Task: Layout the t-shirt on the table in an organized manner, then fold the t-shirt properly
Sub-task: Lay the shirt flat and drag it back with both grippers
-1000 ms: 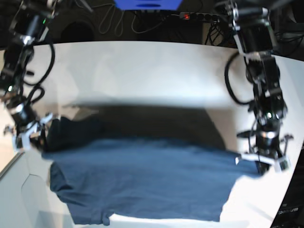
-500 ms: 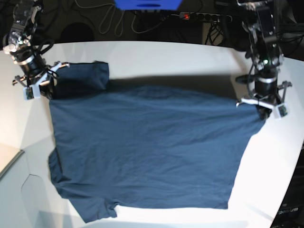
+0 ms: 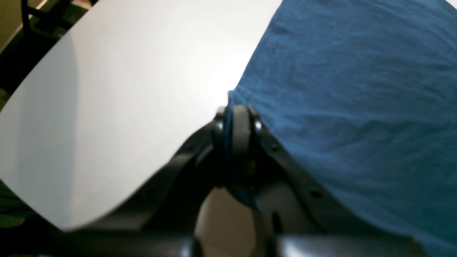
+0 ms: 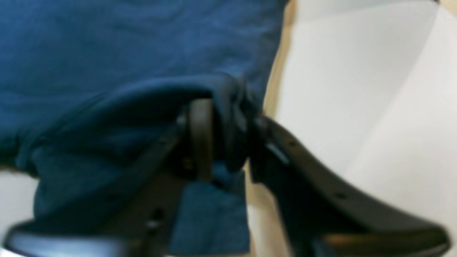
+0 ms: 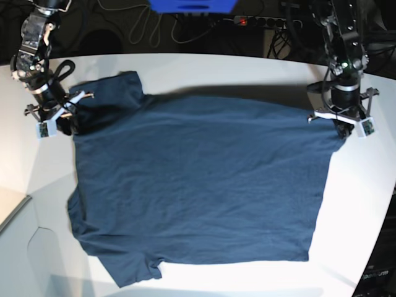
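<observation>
- The t-shirt (image 5: 198, 185) is being spread nearly flat on the white bench (image 5: 216, 71), reaching from the left claw (image 5: 339, 127) across to the right claw (image 5: 59, 120).
- A corner of the cloth is being pinched by the left claw (image 3: 238, 123), whose jaws are being kept pressed together on the hem in the left wrist view.
- From that claw, the navy fabric (image 3: 357, 89) is being seen running away to one side, lightly wrinkled, while bare bench (image 3: 125, 89) is being seen on the other side.
- A little cloth is being shown poking out behind the pinch, close to the left claw's body.
- In the right wrist view, a bunched fold of the t-shirt (image 4: 107, 53) is being shown lying between the parted jaws of the right claw (image 4: 228, 135).
- Whether that fold is being gripped or only touched by the right claw cannot be told; the view is blurred and the jaws are being held partly apart.
- Beside the right claw, the sleeve area is being seen doubled over on itself, with bare bench (image 4: 357, 89) on its far side.
- The edge of the shirt farthest from both claws is being seen lying toward the near rim of the bench, with one short sleeve at its corner on the right claw's side.
- A power strip (image 5: 260, 21) and cables are being seen beyond the bench, behind both claws.
</observation>
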